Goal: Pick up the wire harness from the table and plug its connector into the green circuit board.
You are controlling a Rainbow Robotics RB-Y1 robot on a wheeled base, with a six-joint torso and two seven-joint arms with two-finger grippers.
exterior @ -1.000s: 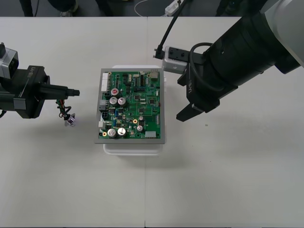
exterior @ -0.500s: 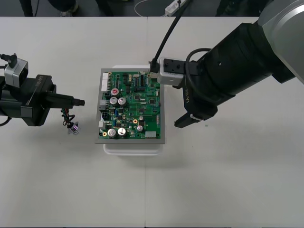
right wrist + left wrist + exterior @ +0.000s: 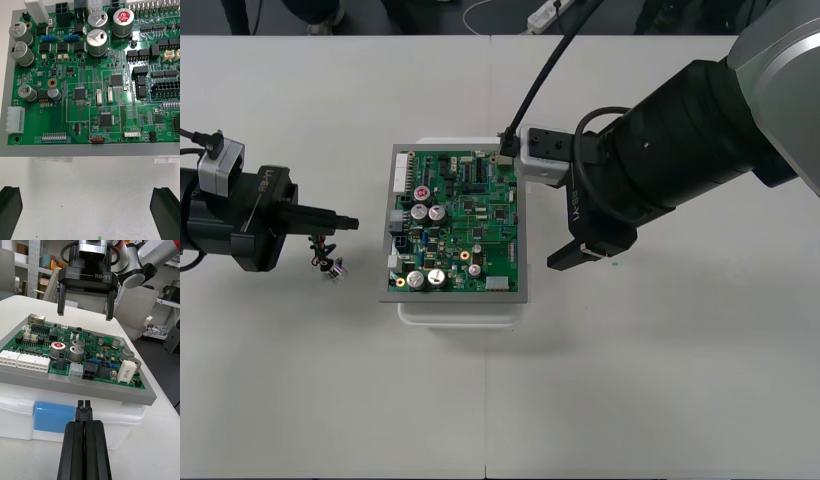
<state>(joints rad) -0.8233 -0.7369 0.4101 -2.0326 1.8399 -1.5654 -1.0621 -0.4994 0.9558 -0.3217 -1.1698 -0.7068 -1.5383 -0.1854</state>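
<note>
Harness plug (image 3: 83, 405) sits pinched at the tip of the left jaws, which are closed tight on it, just left of the green circuit board (image 3: 455, 225) and aimed at its white base (image 3: 112, 420). Wires (image 3: 318, 243) and metal socket (image 3: 334, 267) hang beneath. Right jaws hang wide open and empty over the worktop (image 3: 660, 350), just beside the board's right edge.

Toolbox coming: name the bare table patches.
Bare: the table between the white base and its near edge, and beyond the circuit board. Crowded: board's left, where the left gripper holds the harness; its right, by the open right gripper.
</note>
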